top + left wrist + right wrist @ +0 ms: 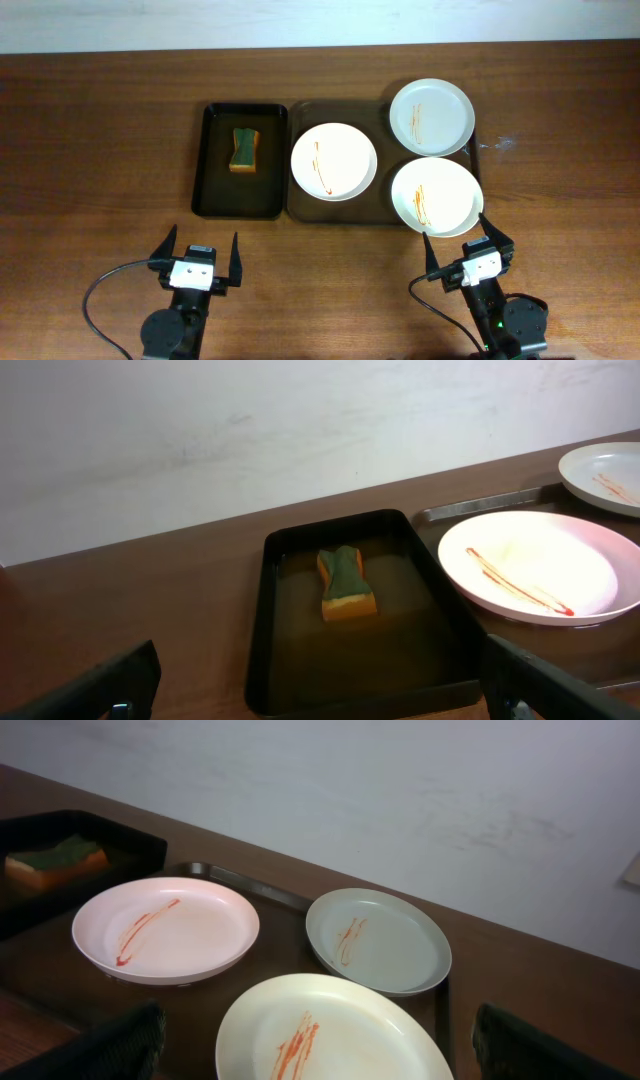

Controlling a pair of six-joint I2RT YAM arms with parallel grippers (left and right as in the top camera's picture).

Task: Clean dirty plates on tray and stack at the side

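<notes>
Three white plates with orange-brown streaks lie on the dark-brown tray (pixel 300 205): a left plate (pixel 334 161), a back right plate (pixel 431 117) and a front right plate (pixel 436 196). The right wrist view shows them too: left (pixel 165 930), back (pixel 378 940), front (pixel 330 1035). The left wrist view shows the left plate (pixel 540 565) and the back plate (pixel 605 472). My left gripper (pixel 196 258) is open and empty, near the table's front, before the black tray. My right gripper (pixel 467 243) is open and empty, just in front of the front right plate.
A smaller black tray (pixel 212 190) stands left of the brown tray and holds a green and orange sponge (pixel 244 149), which also shows in the left wrist view (pixel 346 585). A pale wall runs behind the table.
</notes>
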